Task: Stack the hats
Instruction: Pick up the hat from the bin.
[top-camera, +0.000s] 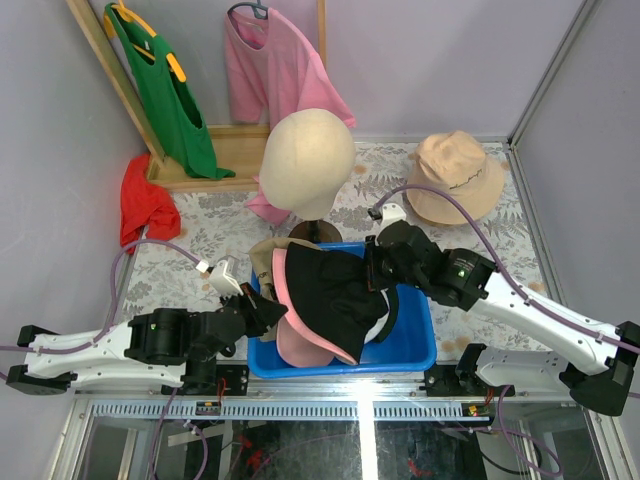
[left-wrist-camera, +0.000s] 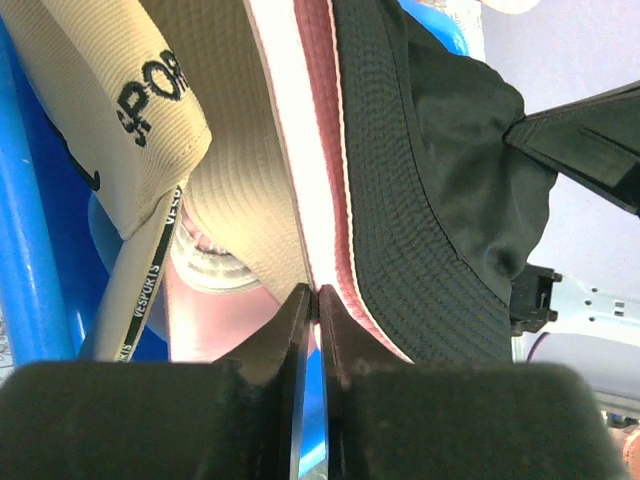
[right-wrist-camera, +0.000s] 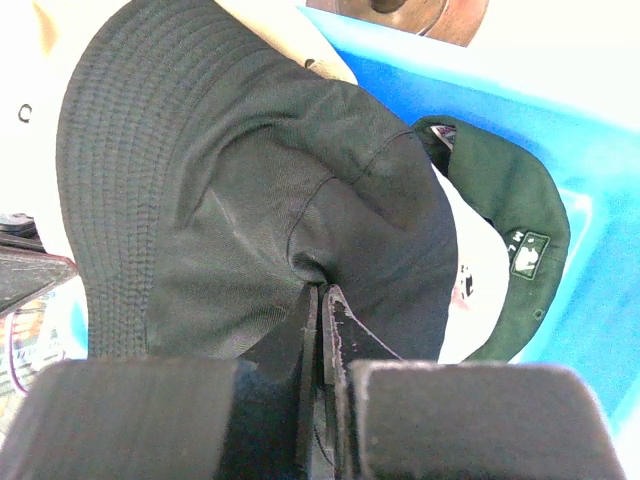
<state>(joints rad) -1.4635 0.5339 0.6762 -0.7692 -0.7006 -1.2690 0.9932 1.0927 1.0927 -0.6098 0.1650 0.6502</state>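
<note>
Right hand's (right-wrist-camera: 320, 292) wrist view reveals dark green cap (right-wrist-camera: 522, 225).

Left white-and-black robot arm (top-camera: 90, 350) lies low, its forearm stretched toward the centre. Its black two-finger left gripper (left-wrist-camera: 315, 300) has jaws standing almost together with a thin slit between, nipping the edge of a pink-brimmed fabric hat (left-wrist-camera: 325, 120) right at its tips. Right white-and-black robot arm (top-camera: 545, 312) angles inward too. Its black right gripper (right-wrist-camera: 320, 295) is clamped tight, with a dark fabric bucket hat (right-wrist-camera: 230, 200) puckered between its tips.
</note>
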